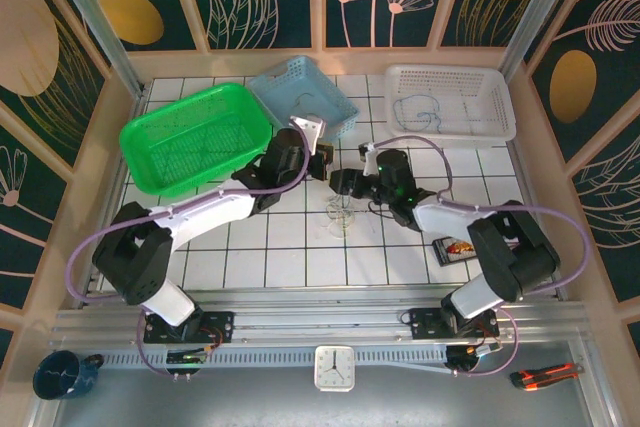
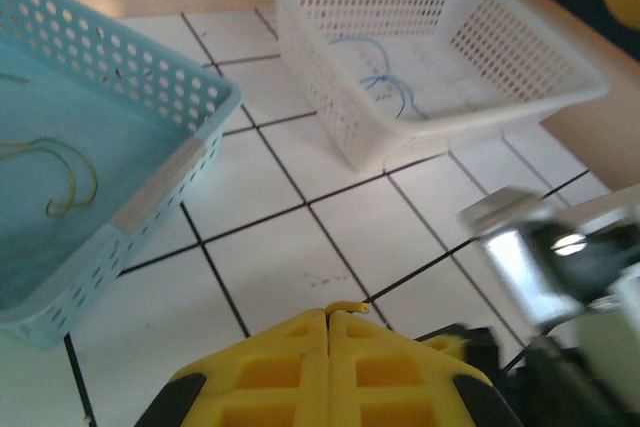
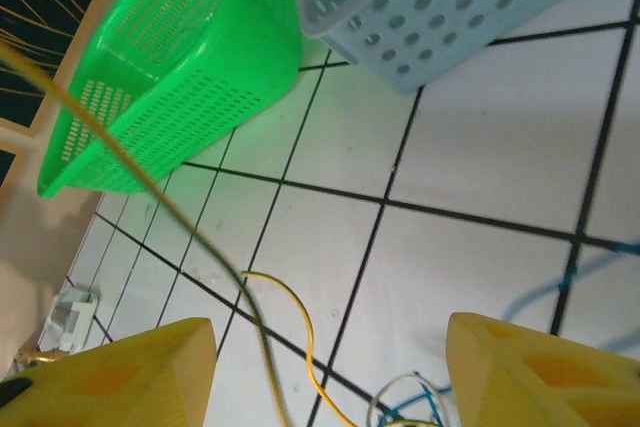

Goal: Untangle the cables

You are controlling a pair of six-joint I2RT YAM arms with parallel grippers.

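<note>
A small clump of thin cables (image 1: 340, 215), blue, whitish and yellow, lies on the white tiled table (image 1: 290, 247) between the two arms. My left gripper (image 2: 328, 313) is shut, and a short yellow wire end (image 2: 352, 306) sticks out from between its tips. In the top view the left gripper (image 1: 325, 155) hangs just behind the clump. My right gripper (image 3: 330, 332) is open with its jaws wide apart above a curved yellow wire (image 3: 300, 332) and the clump's edge (image 3: 410, 402). A blurred olive strand (image 3: 150, 187) runs taut across that view. The right gripper (image 1: 342, 185) sits close to the clump.
At the back stand a green basket (image 1: 195, 137), a blue basket (image 2: 150, 97) holding a yellow wire (image 2: 60, 177), and a white basket (image 2: 480, 57) holding a blue wire (image 2: 385, 82). A small packet (image 1: 455, 249) lies by the right arm. A clock (image 1: 333, 367) sits at the front rail.
</note>
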